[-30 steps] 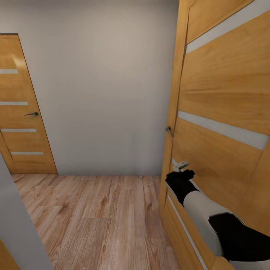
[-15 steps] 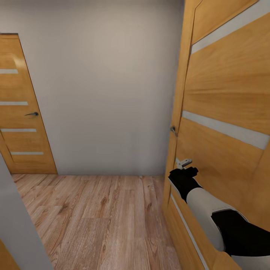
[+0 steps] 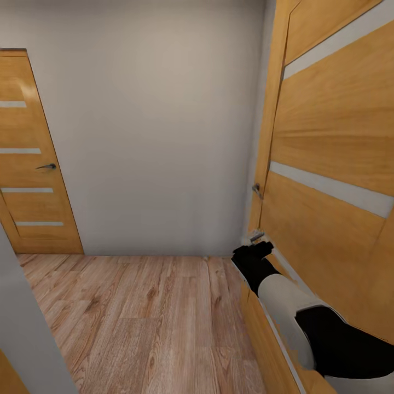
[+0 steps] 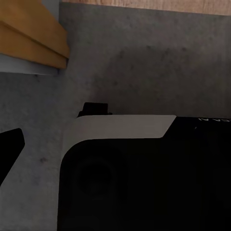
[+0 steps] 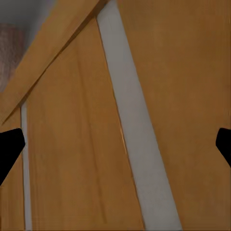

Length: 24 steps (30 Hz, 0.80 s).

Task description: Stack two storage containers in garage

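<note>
Head view shows the right pincer (image 3: pixel 253 239) at the end of a black-and-white arm, pressed close against a tall honey-coloured wooden door with pale horizontal inlay strips (image 3: pixel 328 142) that stands ajar. The door's small metal lever handle (image 3: pixel 256 189) sits just above the pincer, apart from it. Past the pincer lie a plain grey-white wall (image 3: pixel 158 126) and a light wood plank floor (image 3: pixel 137 317); well across from it, against that wall, is a second, shut wooden door with the same pale strips (image 3: pixel 30 158).

In the right wrist view the pincer's two dark fingertips (image 5: pixel 9 147) sit far apart at the edges of the picture, with nothing between them but the door panel just ahead. The left pincer (image 4: pixel 7 149) hangs over dark grey speckled concrete floor (image 4: pixel 144 62); one dark fingertip shows, so I cannot tell how its jaws stand.

The two orange-red storage containers are nowhere in these pictures; neither pincer carries one.

Risks, as I judge them: the right forearm runs along the door face, so a base turn could jam the arm between door and frame, or swing the door shut. The pincer could also catch under the handle.

Some faint white lettering sits on my base's black casing (image 4: pixel 214 120), too small to read.
</note>
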Available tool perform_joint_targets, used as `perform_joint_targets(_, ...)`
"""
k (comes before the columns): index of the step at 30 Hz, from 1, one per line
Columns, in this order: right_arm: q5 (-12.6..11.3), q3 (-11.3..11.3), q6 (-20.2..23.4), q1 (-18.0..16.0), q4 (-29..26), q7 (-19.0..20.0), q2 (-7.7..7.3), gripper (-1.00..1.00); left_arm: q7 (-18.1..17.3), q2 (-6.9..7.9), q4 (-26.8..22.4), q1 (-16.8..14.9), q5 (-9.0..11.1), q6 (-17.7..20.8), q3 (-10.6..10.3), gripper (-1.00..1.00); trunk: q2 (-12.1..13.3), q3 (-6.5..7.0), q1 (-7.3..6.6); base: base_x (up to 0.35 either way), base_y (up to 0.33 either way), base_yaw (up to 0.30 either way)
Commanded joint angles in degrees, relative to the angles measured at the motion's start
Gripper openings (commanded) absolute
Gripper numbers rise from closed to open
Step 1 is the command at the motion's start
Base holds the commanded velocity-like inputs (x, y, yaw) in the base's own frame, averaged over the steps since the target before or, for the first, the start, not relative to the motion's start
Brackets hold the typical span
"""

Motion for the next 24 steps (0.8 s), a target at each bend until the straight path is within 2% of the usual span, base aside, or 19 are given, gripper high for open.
perform_joint_targets(1,0.13,0.27,0.37,-0.04,0.0,-0.08,1.1,1.0,0.05,-0.01,-0.12,0.04,0.34,-0.01,0.04,1.0,-0.03,-0.05,0.0,0.0,0.0,0.0)
perform_joint_targets(17,-0.11,0.32,-0.25,-0.01,-0.09,0.26,1.19,1.0,0.05,-0.04,-0.12,0.04,0.32,-0.01,0.04,1.0,-0.03,-0.05,0.0,0.0,0.0,0.0)
perform_joint_targets(20,-1.22,0.34,-1.43,0.14,-0.09,0.85,1.19,1.0,0.05,-0.04,-0.12,0.04,0.33,-0.01,0.04,1.0,-0.03,-0.05,0.0,0.0,0.0,0.0)
perform_joint_targets(24,-3.9,0.37,-3.58,0.45,-0.03,5.03,1.19,1.0,0.05,-0.01,-0.12,0.04,0.34,-0.01,0.04,1.0,-0.03,-0.05,0.0,0.0,0.0,0.0)
